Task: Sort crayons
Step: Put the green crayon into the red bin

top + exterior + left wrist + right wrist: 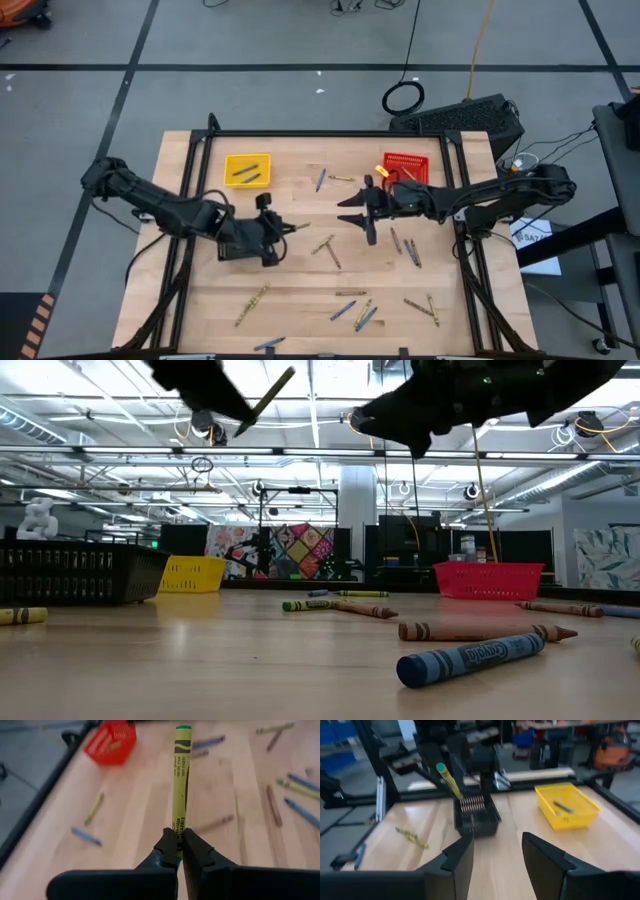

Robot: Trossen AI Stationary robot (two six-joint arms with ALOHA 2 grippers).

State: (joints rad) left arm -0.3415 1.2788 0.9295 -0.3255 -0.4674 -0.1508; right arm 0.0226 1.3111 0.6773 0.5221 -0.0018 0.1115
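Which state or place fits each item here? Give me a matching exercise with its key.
Items:
1. left gripper
2. right gripper
3. yellow basket
4. red basket

States:
A. open, holding nothing
B. on the table's far right part
C. shut on the yellow-green crayon
D. holds two crayons, far left part of the table

Pairs: 1-C, 2-A, 3-D, 4-B
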